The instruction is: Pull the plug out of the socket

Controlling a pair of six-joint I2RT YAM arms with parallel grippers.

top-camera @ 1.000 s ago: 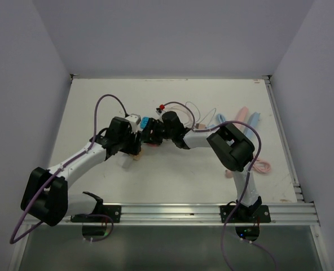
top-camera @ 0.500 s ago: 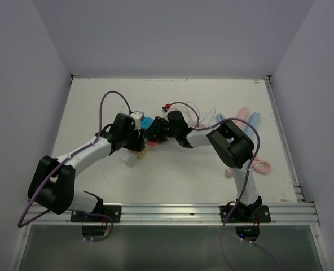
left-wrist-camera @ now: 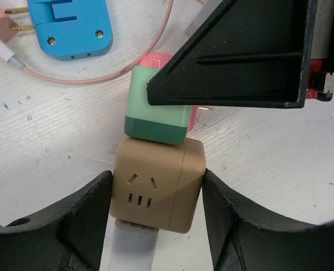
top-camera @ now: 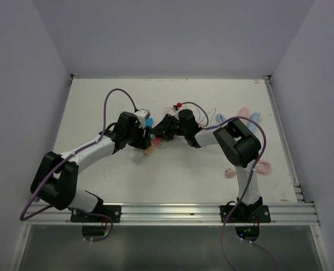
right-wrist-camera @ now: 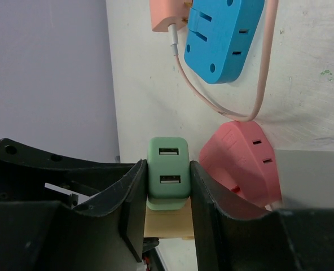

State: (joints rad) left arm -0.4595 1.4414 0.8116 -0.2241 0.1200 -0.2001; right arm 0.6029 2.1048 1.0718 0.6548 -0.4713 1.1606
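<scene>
The socket [left-wrist-camera: 155, 192] and plug [left-wrist-camera: 150, 121] had drifted right.
The left fingers [left-wrist-camera: 82, 220] clamped the socket, the right fingers [right-wrist-camera: 134, 206] the plug.

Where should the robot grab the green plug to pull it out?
Its two flat sides, coming from the USB end, opposite the tan socket. The green plug sticks straight out of it, and the right gripper clasps those sides.

Socket [right-wrist-camera: 166, 224] mostly behind green plug [right-wrist-camera: 168, 169]

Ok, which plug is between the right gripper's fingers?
The green plug, stuck in the tan socket; the blue plug and pink plug lie loose beside it.
</scene>
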